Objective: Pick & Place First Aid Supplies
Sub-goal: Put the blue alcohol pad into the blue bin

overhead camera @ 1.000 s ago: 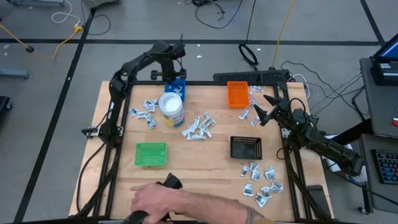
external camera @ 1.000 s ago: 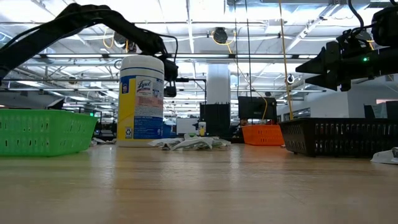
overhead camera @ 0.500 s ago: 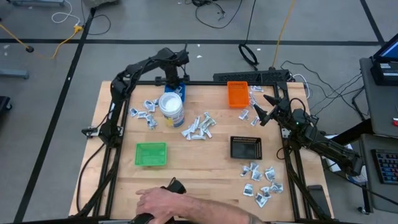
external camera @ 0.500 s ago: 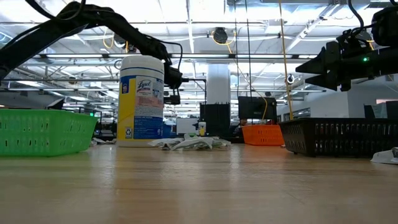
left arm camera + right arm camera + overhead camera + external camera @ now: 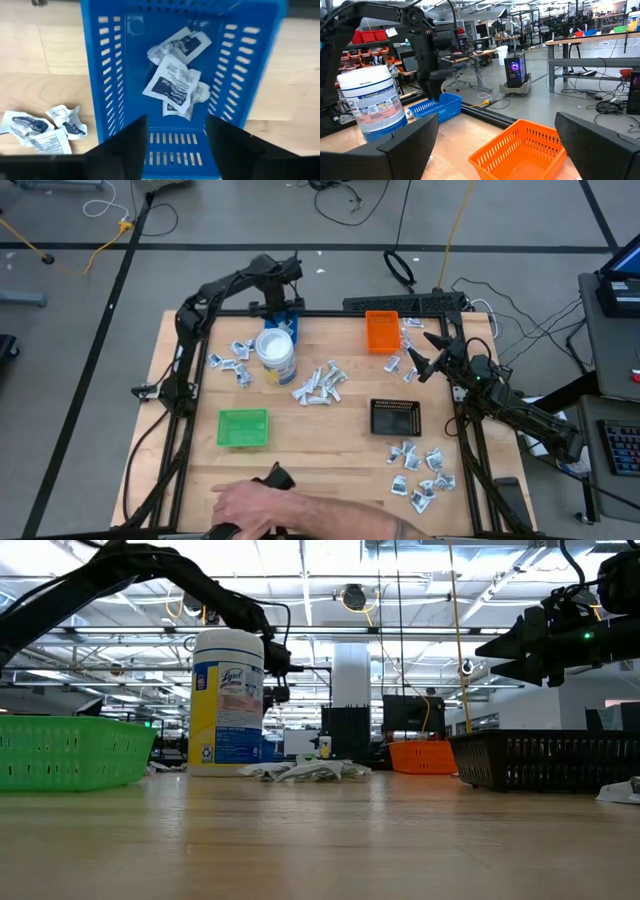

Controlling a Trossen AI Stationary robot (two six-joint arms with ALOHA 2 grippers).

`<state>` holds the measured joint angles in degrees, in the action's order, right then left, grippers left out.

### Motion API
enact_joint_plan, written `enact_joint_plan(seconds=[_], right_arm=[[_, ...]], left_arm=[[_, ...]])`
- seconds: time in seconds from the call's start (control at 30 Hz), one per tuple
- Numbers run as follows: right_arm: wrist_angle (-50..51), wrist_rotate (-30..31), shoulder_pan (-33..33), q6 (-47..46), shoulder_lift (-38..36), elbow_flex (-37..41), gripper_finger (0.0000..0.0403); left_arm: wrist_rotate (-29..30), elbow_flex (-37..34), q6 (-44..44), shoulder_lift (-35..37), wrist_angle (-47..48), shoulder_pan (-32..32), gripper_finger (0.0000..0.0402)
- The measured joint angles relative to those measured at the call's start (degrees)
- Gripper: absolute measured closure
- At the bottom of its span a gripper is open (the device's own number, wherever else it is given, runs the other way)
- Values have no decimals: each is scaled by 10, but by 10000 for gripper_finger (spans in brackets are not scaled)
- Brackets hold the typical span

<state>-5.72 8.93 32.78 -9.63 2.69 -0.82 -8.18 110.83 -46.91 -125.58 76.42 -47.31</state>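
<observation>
Above the blue slotted plastic basket [image 5: 182, 75], the left tool [image 5: 175, 145] hangs fingers apart, empty; white printed packets [image 5: 172, 85] inside. Right tool [image 5: 418, 358] waits spread beside the orange basket [image 5: 381, 330].

The white tub [image 5: 227, 702] carries a blue and yellow label, and in the low view the brand word "Lysol" can be read near its top. The print on the packets [image 5: 172, 86] is not readable.

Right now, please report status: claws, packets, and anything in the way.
Left claw open above blue tray, empty. Packets lie inside the tray. Right claw open, waiting beside orange tray. A person's hand at table's near edge.
</observation>
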Motion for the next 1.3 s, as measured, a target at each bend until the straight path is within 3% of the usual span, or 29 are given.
enact_joint_plan(seconds=[0.17,0.43,0.63,0.77,1.07,1.3], right_arm=[[0,0,0,0,0,0,9],[0,0,0,0,0,0,9],[0,0,0,0,0,0,9],[0,0,0,0,0,0,9],[0,0,0,0,0,0,9],[0,0,0,0,0,0,9]], left_arm=[[0,0,15,18,2,-13,182],[3,1,77,37,38,-34,202],[8,-28,251,64,65,-45,206],[7,-94,335,108,61,-46,189],[27,-275,438,247,17,-39,117],[28,-376,536,338,-4,-32,80]])
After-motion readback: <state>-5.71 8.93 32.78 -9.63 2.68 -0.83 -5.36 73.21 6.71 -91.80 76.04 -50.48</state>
